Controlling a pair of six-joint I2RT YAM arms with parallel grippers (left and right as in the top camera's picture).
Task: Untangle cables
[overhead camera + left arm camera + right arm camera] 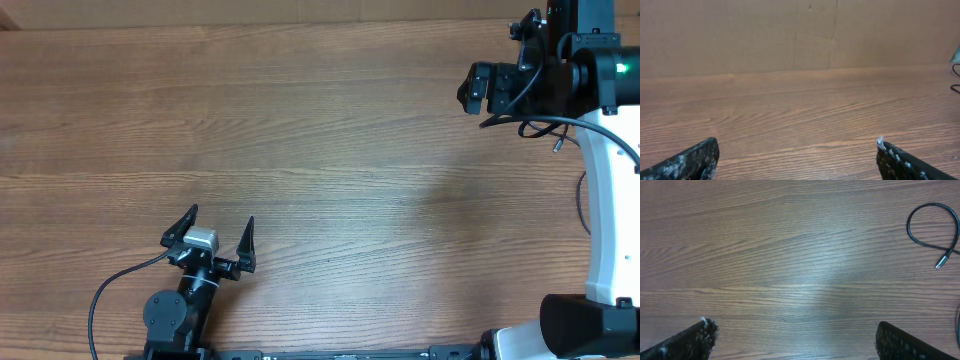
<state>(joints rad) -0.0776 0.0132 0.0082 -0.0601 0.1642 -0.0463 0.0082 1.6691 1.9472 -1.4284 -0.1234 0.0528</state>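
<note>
A thin black cable (pixel 923 239) lies in a loop on the wooden table at the top right of the right wrist view, its metal-tipped plug (pixel 940 264) pointing down-left. From overhead the same cable's plug end (pixel 557 145) shows just below the right arm. Another thin black strand (pixel 580 197) curves along the right edge, beside the arm's white base. My right gripper (pixel 476 90) (pixel 794 325) hovers open at the far right, left of the cable, with nothing between its fingers. Near the front left edge my left gripper (pixel 220 226) (pixel 797 144) also stands open and empty, far from the cables.
The right arm's white base (pixel 605 210) stands along the table's right side. A cardboard wall (pixel 800 35) closes the far edge of the table. A thick black wire (pixel 110 290) runs from the left arm's wrist.
</note>
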